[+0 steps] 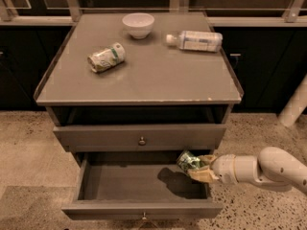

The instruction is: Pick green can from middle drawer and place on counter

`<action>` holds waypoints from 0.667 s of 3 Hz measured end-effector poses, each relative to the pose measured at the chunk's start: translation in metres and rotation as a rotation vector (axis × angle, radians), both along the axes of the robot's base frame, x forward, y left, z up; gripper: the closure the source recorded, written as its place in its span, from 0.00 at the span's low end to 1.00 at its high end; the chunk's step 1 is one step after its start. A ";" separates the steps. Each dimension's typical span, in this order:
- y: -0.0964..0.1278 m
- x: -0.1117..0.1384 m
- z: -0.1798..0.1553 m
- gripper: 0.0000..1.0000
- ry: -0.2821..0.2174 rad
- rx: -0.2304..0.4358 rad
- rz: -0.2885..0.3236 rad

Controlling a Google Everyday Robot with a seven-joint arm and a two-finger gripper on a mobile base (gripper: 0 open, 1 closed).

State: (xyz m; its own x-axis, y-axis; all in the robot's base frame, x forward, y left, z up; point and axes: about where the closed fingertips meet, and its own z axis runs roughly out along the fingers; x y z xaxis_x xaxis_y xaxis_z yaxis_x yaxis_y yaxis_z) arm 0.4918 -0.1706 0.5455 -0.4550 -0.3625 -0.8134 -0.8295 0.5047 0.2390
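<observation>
Your surface [158, 75] carries a white bowl [138, 24], a bottle [195, 40] on its side and a tipped cream can [106, 57]; speckled floor [29, 152] surrounds the cabinet. Your arm [268, 169] reaches in level from the right, its tool [194, 166] clamped on the green can [188, 161], held tilted over the open middle drawer [139, 183], at its right end.

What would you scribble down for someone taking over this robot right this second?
Gripper: at the right side of the open drawer, shut on the green can.
Green can: held over the drawer's right rear part, seemingly off its floor.
Counter: holds a bowl, a bottle lying down and a pale can on its side.
Done: drawer open, can grasped.
Left: bring the can out and up, set it on the counter, probably on its bare front part, then let go.
</observation>
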 end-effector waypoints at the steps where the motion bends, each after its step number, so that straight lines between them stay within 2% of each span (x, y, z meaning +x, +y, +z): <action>1: 0.000 0.000 0.000 1.00 0.000 0.000 0.000; 2: 0.004 0.003 0.004 1.00 0.006 -0.027 0.017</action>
State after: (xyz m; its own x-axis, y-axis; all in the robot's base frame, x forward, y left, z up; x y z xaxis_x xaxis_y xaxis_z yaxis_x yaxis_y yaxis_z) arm 0.4945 -0.1667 0.5499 -0.4532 -0.3923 -0.8005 -0.8367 0.4970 0.2301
